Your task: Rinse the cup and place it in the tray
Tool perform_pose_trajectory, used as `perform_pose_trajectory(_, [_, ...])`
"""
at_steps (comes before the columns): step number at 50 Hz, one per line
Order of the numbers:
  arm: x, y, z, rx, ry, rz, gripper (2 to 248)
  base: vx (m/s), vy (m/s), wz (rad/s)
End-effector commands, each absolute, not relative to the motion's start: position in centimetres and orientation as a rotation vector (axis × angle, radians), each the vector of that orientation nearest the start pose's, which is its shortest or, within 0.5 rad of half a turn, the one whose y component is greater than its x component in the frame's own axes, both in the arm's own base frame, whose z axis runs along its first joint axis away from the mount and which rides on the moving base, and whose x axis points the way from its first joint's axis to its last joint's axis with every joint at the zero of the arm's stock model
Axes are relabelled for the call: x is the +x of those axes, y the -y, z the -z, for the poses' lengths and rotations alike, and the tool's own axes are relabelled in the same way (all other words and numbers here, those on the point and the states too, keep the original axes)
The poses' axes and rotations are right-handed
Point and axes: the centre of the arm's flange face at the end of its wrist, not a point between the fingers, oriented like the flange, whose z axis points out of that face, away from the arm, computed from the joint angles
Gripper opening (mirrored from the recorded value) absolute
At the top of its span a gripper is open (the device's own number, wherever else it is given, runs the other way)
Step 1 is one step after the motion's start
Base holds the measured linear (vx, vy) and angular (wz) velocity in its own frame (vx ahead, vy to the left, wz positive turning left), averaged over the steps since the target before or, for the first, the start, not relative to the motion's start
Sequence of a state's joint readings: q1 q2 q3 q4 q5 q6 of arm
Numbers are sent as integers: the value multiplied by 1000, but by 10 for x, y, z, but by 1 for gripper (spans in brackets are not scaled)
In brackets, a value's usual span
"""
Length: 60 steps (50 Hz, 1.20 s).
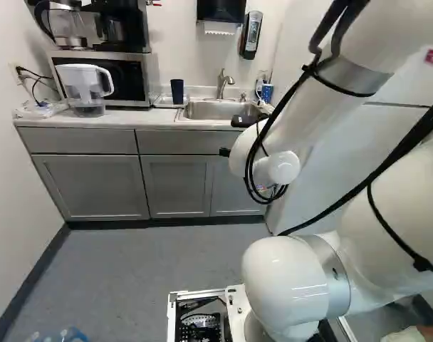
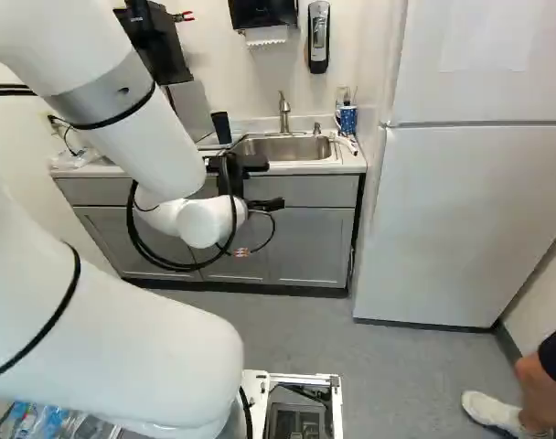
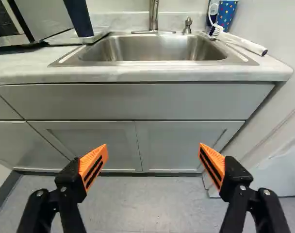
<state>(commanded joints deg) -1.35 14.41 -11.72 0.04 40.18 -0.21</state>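
The black two-finger gripper (image 2: 271, 183) stands wide open, its orange pads (image 3: 94, 166) well apart and pointing ahead toward the grey cabinet doors (image 3: 179, 145) under the counter. The tall dark blue cup (image 3: 78, 18) is well apart from it, farther ahead and off to the left, above the level of the fingers. It stands with its wider end up on the low, pale tray (image 3: 65, 39), on the counter (image 3: 196, 74) just left of the rectangular stainless steel sink (image 3: 157, 48).

The sink lies ahead of the gripper, at the near part of the counter, with the curved metal faucet (image 3: 154, 15) at its far edge and a small metal soap pump (image 3: 188, 25) to the faucet's right. At the sink's right side lies a white-handled brush (image 3: 242, 43); a blue patterned cup (image 3: 226, 13) stands beyond it, far right. Left of the tray are the silver and black microwave (image 1: 151, 80) and, in front of it, a clear pitcher with a white handle (image 1: 87, 89). A white refrigerator (image 2: 470, 210) stands right of the counter.
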Motion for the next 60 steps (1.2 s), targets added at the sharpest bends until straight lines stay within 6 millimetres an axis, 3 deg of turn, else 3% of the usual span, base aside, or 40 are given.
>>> perform_pose_trajectory(30, [278, 1, -370, -2576, -6, 1804, 247, 0, 0, 0])
perform_pose_trajectory(60, [270, 0, -366, -2558, 0, 1824, 247, 0, 0, 0])
